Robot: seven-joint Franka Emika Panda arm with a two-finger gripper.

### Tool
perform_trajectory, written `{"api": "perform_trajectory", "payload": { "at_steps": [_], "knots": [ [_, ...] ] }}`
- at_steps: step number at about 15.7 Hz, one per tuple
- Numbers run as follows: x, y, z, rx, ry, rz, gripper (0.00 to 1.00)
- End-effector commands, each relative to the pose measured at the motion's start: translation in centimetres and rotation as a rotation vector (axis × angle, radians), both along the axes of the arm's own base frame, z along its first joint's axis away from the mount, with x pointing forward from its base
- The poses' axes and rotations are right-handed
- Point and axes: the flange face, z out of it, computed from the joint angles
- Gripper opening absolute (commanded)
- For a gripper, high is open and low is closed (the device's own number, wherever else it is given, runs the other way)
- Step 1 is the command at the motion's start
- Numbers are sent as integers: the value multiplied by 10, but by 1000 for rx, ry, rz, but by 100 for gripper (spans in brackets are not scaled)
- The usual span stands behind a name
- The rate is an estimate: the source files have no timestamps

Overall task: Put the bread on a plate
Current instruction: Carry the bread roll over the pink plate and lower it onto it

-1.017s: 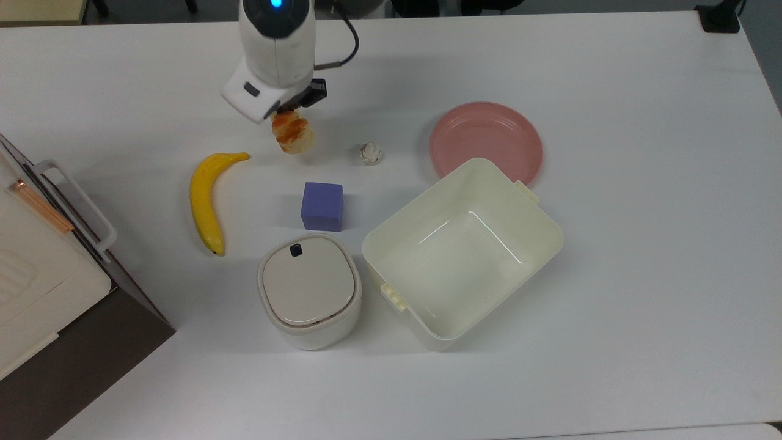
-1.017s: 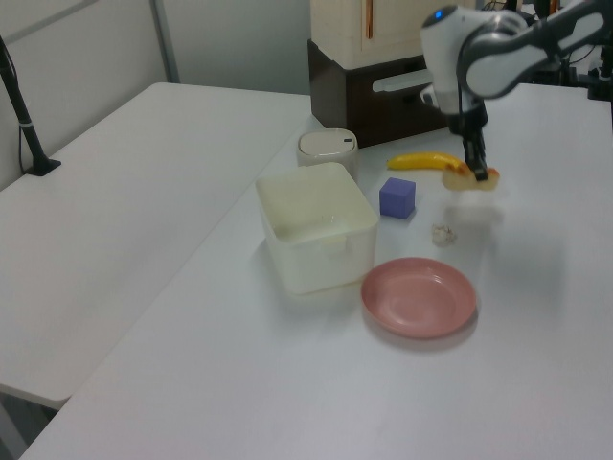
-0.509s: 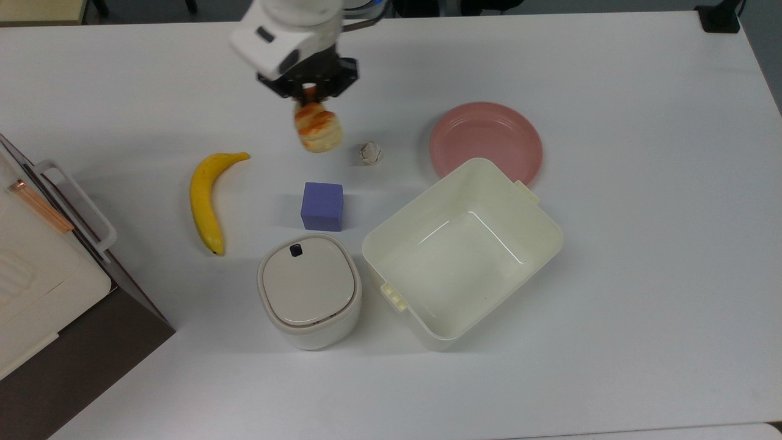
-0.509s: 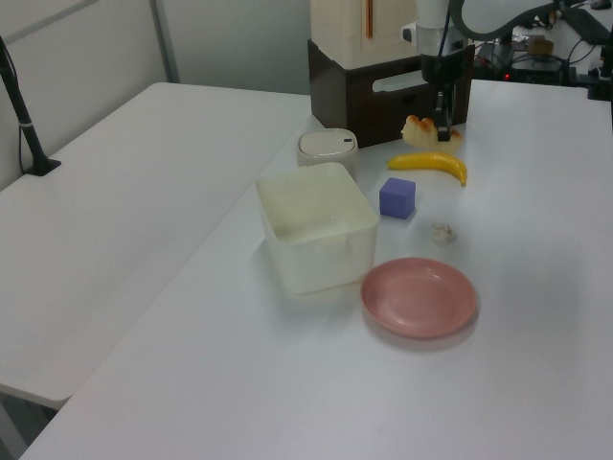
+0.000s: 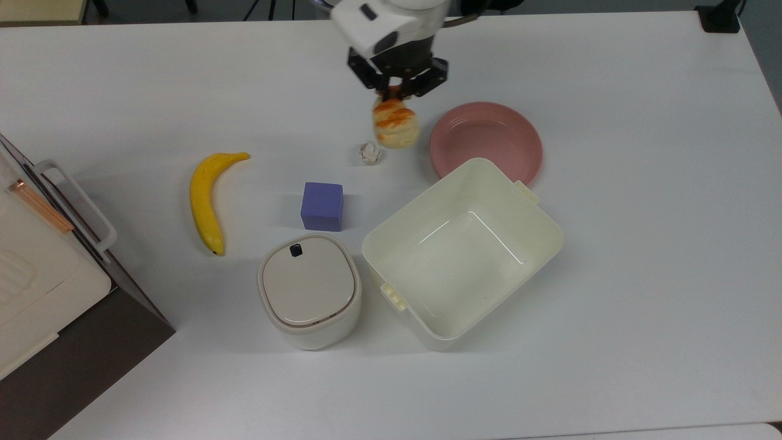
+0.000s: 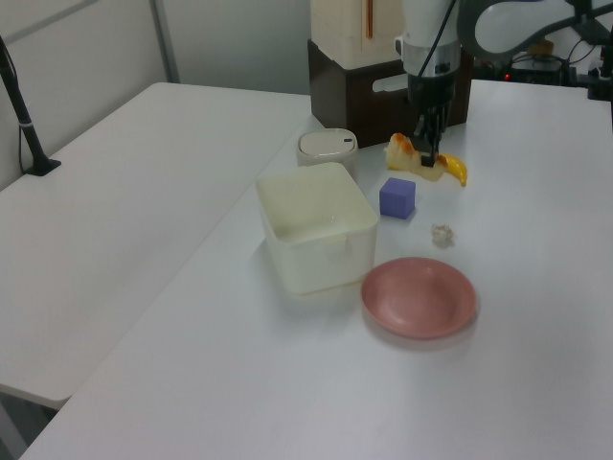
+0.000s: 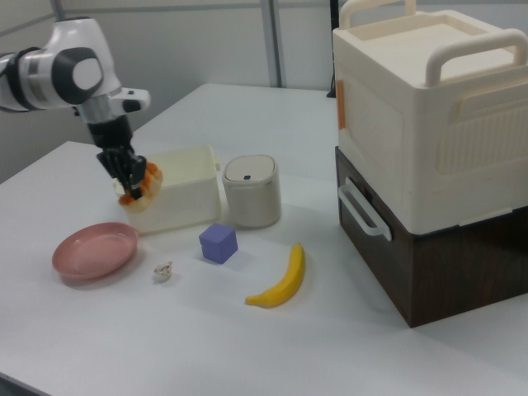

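My gripper (image 5: 397,95) is shut on the bread (image 5: 396,125), a small bun with pale sides and an orange-brown braided top. The bread hangs in the air, clear of the table. In the top view it is just left of the pink plate (image 5: 486,142) and above the paper ball. The left view has the bread (image 6: 404,155) hanging from the gripper (image 6: 426,159), well beyond the plate (image 6: 419,297). In the right view the gripper (image 7: 130,178) holds the bread (image 7: 142,190) above and to the right of the plate (image 7: 95,250), which holds nothing.
A tiny white paper ball (image 5: 370,153) lies under the bread's left side. A large cream tub (image 5: 421,324) stands against the plate's near rim. A purple cube (image 5: 322,206), a banana (image 5: 206,198) and a lidded round container (image 5: 308,290) sit to the top view's left. A big cream-and-brown box (image 5: 36,275) fills the left edge.
The gripper rose and carried the bread to the top view's right, from beside the banana's tip past the paper ball to the plate's left rim. Nothing else moved.
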Motion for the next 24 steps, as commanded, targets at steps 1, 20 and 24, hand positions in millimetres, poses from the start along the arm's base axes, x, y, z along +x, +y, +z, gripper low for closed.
{"api": "perform_trajectory", "payload": {
  "at_steps": [1, 20, 24],
  "knots": [
    [-54, 43, -15, -52, 29, 91, 17],
    [-86, 162, -113, -188, -8, 288, 17],
    [-81, 175, -137, -243, -19, 278, 33]
  ]
}}
